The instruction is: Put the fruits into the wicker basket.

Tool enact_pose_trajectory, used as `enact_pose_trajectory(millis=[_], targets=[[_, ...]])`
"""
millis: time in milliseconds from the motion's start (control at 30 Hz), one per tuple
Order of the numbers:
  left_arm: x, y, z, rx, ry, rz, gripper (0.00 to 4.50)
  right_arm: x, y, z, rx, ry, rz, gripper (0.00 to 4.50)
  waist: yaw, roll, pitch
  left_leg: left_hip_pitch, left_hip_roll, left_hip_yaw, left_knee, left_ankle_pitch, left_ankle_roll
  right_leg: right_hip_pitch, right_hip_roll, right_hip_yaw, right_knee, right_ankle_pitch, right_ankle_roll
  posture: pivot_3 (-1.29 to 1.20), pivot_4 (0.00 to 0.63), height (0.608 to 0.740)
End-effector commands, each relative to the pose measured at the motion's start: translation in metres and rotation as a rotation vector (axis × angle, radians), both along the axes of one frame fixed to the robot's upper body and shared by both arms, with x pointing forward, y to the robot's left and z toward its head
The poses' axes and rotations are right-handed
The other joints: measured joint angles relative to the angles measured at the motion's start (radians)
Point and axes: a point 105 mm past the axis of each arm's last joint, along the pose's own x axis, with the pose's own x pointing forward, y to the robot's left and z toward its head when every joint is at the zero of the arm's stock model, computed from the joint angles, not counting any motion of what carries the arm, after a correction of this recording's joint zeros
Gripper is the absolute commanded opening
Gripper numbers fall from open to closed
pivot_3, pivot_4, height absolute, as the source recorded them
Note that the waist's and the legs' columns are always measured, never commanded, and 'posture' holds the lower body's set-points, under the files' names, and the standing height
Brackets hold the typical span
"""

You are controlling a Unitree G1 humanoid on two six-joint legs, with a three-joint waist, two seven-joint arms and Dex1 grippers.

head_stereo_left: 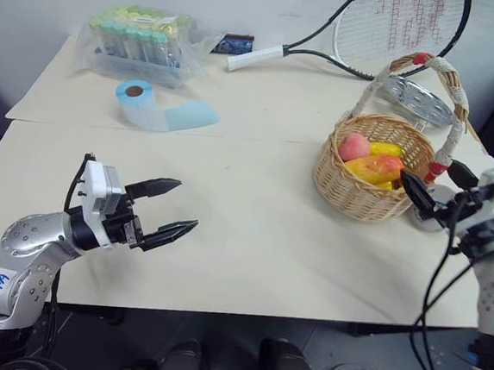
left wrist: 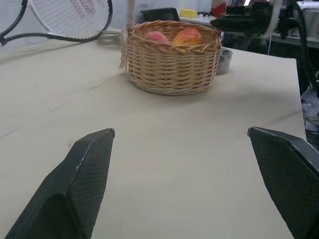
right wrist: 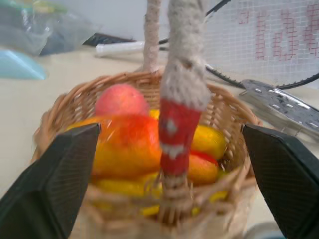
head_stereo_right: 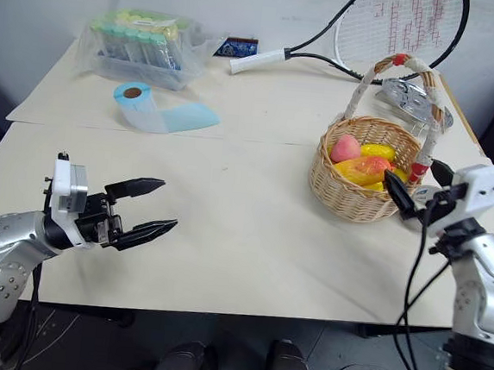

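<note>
Black fingers of your right gripper (head_stereo_right: 413,189) stand wide apart with nothing between them, just beside the near right wall of the wicker basket (head_stereo_right: 350,194), one finger on each side of the red end of its handle as the right wrist view shows it. Inside that basket you have the pink-red peach (head_stereo_left: 353,147) toward the back left and the yellow mango (head_stereo_left: 376,169) with its orange-red blush lying in front of it, along with plain yellow fruit around them. Your left gripper (head_stereo_left: 169,206) is also spread wide and empty, hovering over bare table (head_stereo_left: 251,237) well apart from the basket, pointing toward it. Farther back you can see a roll of pale blue tape (head_stereo_left: 141,104), a clear bag of capped tubes (head_stereo_left: 138,44), a tennis racket (head_stereo_left: 391,24) and a perforated metal disc (head_stereo_left: 419,100) behind the basket.
</note>
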Motion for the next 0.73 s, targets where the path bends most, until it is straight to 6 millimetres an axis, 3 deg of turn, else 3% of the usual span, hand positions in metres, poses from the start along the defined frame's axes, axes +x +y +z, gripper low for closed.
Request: enact_pose_trajectory(millis=[33,133,333,500,733], targets=[[-0.005,0.003,0.003,0.043,-0.039,-0.002,4.5,-0.023,-0.011,0.016,-0.086,-0.059,0.053,4.49,0.0,0.0,0.0,0.0,0.0,0.0,0.0,0.0,0.0,0.0,0.001,0.0,0.0,0.0,0.0,0.0,0.15,0.74],[-0.015,0.01,-0.013,0.133,-0.01,-0.002,4.5,-0.041,-0.006,-0.009,-0.232,0.064,0.211,4.49,-0.001,0.0,0.0,0.001,0.0,0.001,0.0,0.0,0.0,0.001,0.0,0.001,-0.001,0.0,0.0,0.0,0.15,0.74],[-0.022,0.029,-0.039,0.238,0.001,0.068,4.5,-0.066,0.044,-0.072,-0.415,0.186,0.638,4.49,-0.004,-0.001,0.0,0.006,0.003,0.004,-0.001,-0.001,0.0,0.003,0.002,0.002,-0.003,0.0,0.0,0.0,0.15,0.74],[-0.026,0.036,-0.056,0.309,-0.01,0.119,4.5,-0.06,0.082,-0.089,-0.44,0.111,0.791,4.49,-0.003,-0.001,0.0,0.007,0.002,0.004,-0.001,-0.001,0.0,0.003,0.0,0.003,-0.001,0.0,0.0,0.0,0.15,0.74],[-0.032,0.049,-0.073,0.36,0.002,0.211,4.5,-0.046,0.104,-0.102,-0.405,0.078,0.816,4.49,-0.002,-0.001,0.0,0.006,0.002,0.003,-0.001,-0.002,-0.001,0.002,-0.001,0.002,-0.001,0.0,0.0,0.0,0.15,0.74]])
